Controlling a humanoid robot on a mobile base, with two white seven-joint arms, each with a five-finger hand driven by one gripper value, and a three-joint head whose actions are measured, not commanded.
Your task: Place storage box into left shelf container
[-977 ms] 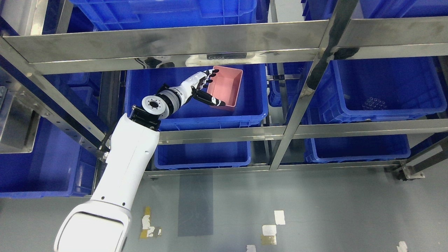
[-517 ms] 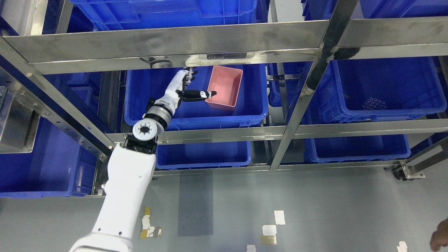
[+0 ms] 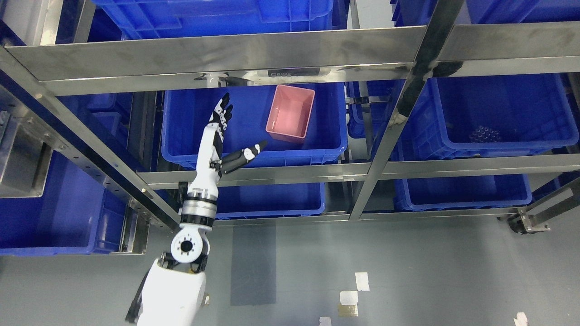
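A pink open-topped storage box [image 3: 291, 112] lies inside the blue container [image 3: 190, 111] on the left half of the middle shelf, in the container's right half. My left hand [image 3: 233, 131] hangs over the container's front edge, well left of the pink box and apart from it. Its fingers [image 3: 224, 111] point up and the thumb [image 3: 247, 154] sticks out to the right; it is open and holds nothing. The white forearm runs down to the picture's lower left. My right arm does not show.
A steel shelf rail [image 3: 272, 172] crosses just below the hand, and another rail [image 3: 217, 47] runs above the container. A slanted steel post [image 3: 398, 113] splits left and right bays. More blue containers [image 3: 503, 113] fill the right bay and lower shelf [image 3: 267, 199]. Grey floor lies below.
My left hand let go of the pink box and drew back, up and left, out over the container's front edge. The box has settled in the container.
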